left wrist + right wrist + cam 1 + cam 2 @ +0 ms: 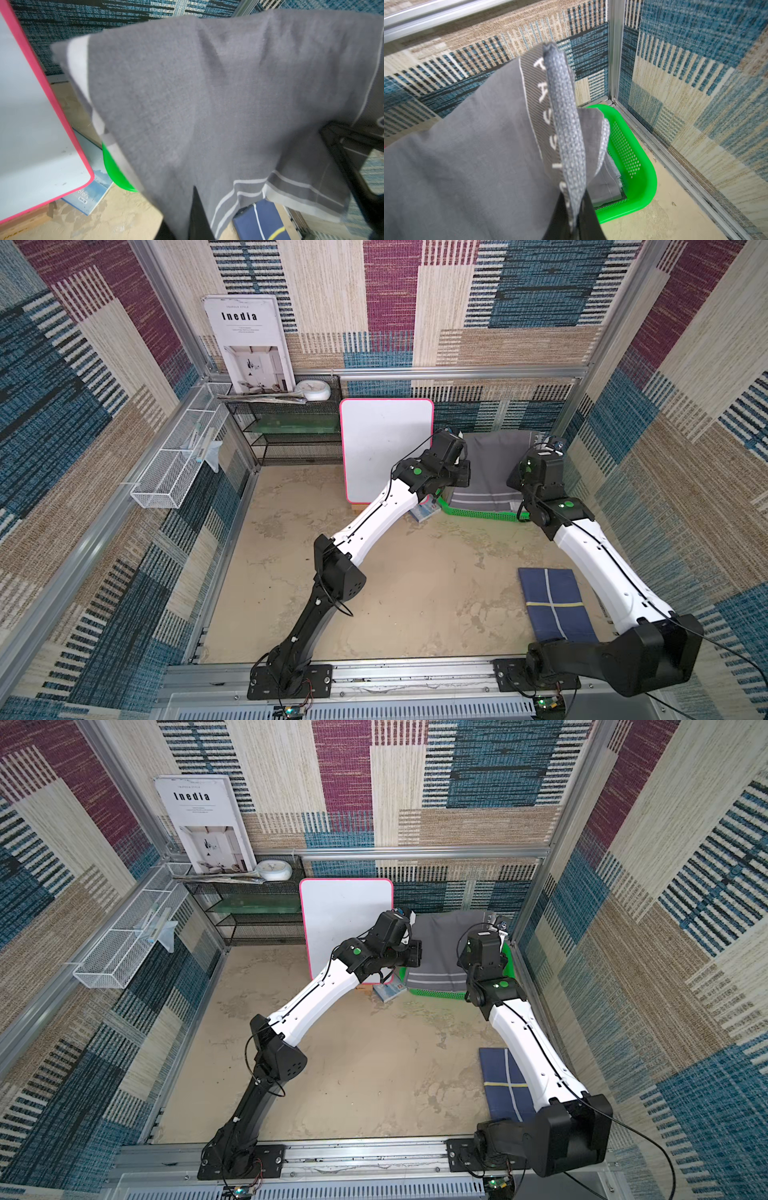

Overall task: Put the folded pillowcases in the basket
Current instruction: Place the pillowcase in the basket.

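Pillowcase (484,472), grey with pale stripes, is hanging as a sheet between the two arms, right above the basket (478,514). The left gripper (456,434) is pinching one top corner with its jaws fully closed on cloth. The right gripper (555,444) is doing the same at the other corner, and the right wrist view is showing the lettered hem squeezed between its black fingers (591,220).

The basket is lying straight below both grippers, tucked into the table's far corner at about 1 o'clock in both top views. The held edge is running from 9 to 3 o'clock, in line with the basket's near rim. The striped lower hem is draping toward that rim on the 6 o'clock side, and some grey folds look to be reaching the basket floor already.

So the call here is a drop, probably nudging toward 12 o'clock to keep the hem inside.

The right arm is sitting nearer, reaching up from 5 o'clock with its wrist bent down. The left arm is stretching diagonally from 7 o'clock, with its wrist crowding the pink-edged whiteboard (386,448).
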{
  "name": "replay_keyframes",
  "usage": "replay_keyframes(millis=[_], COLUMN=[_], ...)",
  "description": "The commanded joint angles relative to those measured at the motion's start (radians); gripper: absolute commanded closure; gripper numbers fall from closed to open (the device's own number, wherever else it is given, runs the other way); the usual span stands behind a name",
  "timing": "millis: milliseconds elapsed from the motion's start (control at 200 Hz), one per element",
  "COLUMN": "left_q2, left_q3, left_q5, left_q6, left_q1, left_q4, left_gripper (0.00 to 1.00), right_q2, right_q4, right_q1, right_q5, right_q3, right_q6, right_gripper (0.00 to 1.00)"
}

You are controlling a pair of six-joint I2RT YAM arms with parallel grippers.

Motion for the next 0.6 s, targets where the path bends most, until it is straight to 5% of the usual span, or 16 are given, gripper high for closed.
replay_keyframes(millis=[0,85,596], left_q2=[0.062,0.102,0.302], left_q3=[0.047,0.05,0.144], left_q5=[-0.054,-0.047,-0.066], left_q6=[0.032,0.066,0.245], left_q1=[0.0,0.0,0.013], left_q4=[0.03,0.11,0.34], left_gripper=[1.0,1.0,1.0], right_q2=[0.045,0.103,0.32], right_q4=[0.081,0.112,0.159], right_q1=[-0.04,-0.06,-0.137], right_q5=[-0.1,-0.174,-0.171], right_q3=[0.007,0.02,0.069], right_q6=[0.01,-0.033,-0.072], right_gripper=[1.0,1.0,1.0])
